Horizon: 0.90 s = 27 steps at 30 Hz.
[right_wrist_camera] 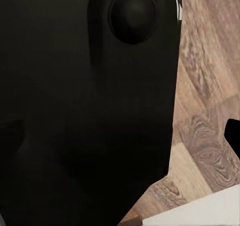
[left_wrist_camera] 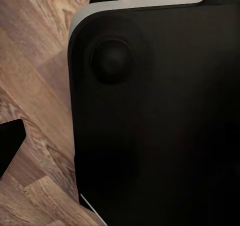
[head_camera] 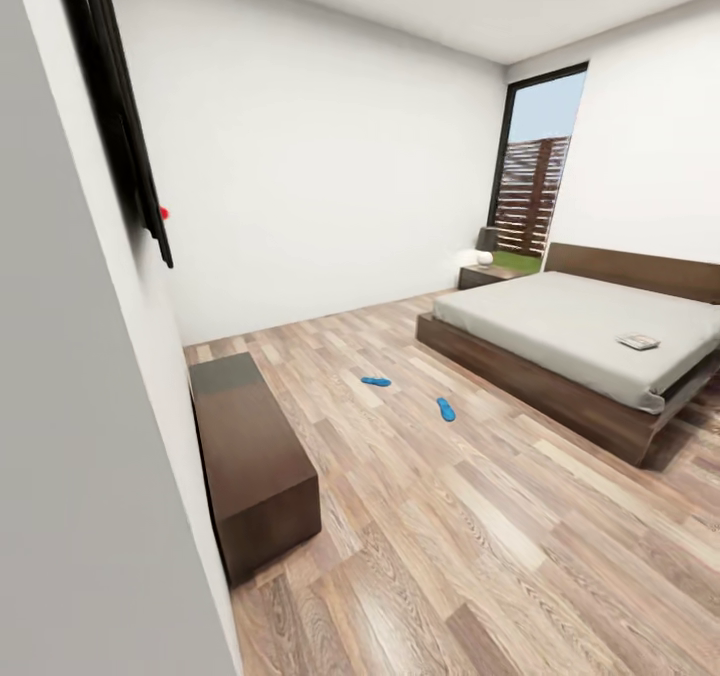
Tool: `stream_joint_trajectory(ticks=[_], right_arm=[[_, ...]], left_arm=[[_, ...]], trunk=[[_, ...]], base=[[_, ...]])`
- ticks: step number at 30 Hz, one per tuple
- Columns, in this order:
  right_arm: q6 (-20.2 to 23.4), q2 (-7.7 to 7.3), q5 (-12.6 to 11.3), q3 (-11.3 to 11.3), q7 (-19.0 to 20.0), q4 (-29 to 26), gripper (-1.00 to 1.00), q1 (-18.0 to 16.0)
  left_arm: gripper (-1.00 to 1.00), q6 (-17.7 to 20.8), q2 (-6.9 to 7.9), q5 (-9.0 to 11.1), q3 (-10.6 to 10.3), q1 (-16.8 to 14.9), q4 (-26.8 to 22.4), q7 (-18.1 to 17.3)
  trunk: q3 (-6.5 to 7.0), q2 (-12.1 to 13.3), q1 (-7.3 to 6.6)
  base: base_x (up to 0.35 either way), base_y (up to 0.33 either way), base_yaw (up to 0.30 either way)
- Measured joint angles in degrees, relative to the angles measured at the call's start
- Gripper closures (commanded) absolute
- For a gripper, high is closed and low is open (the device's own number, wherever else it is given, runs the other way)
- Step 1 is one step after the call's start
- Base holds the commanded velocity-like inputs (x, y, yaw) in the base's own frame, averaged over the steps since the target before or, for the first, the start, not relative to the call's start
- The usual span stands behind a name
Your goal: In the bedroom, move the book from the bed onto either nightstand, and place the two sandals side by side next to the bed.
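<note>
- At nine o'clock in my head view a white wall [head_camera: 80,436] runs close beside me, with a dark-framed panel [head_camera: 125,106] mounted high on it.
- Toward seven o'clock a long low dark dresser [head_camera: 250,456] stands against that wall on the wood-plank floor [head_camera: 450,556].
- Near the centre, two blue sandals lie on the floor, apart from each other: one sandal [head_camera: 376,381] farther off, the other sandal [head_camera: 446,409] nearer the bed and turned a different way.
- At about two o'clock a nightstand [head_camera: 482,275] sits by the headboard, with a lamp [head_camera: 486,243] on it (too small for detail), before a tall window [head_camera: 535,171].
- At three o'clock is the bed [head_camera: 560,326], pale mattress on a dark frame; the book [head_camera: 637,340] lies flat on the mattress about midway along its length.
- My left wrist view looks at a dark rounded body panel [left_wrist_camera: 160,116] of mine over floor planks; I cannot tell whether my left pincer is spread or pressed together.
- My right wrist view likewise shows dark casing [right_wrist_camera: 85,110] above the floor, so my right pincer's state I cannot tell either.
</note>
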Motion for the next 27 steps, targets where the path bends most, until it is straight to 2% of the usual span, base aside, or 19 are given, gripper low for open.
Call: stream_joint_trajectory(ticks=[18,27], right_arm=[[0.0,0.0,0.0,0.0,0.0,0.0,-1.0,0.0],[0.0,-0.02,0.0,0.0,0.0,0.0,-1.0,0.0]], left_arm=[[-1.0,-0.1,-0.17,0.0,-0.1,0.0,-0.1,0.0],[-1.0,-2.8,-0.17,0.0,-0.1,0.0,-1.2,0.0]], trunk=[[0.0,0.0,0.0],[0.0,0.0,0.0]], base=[[0.0,0.0,-0.272],[0.0,0.0,-0.252]])
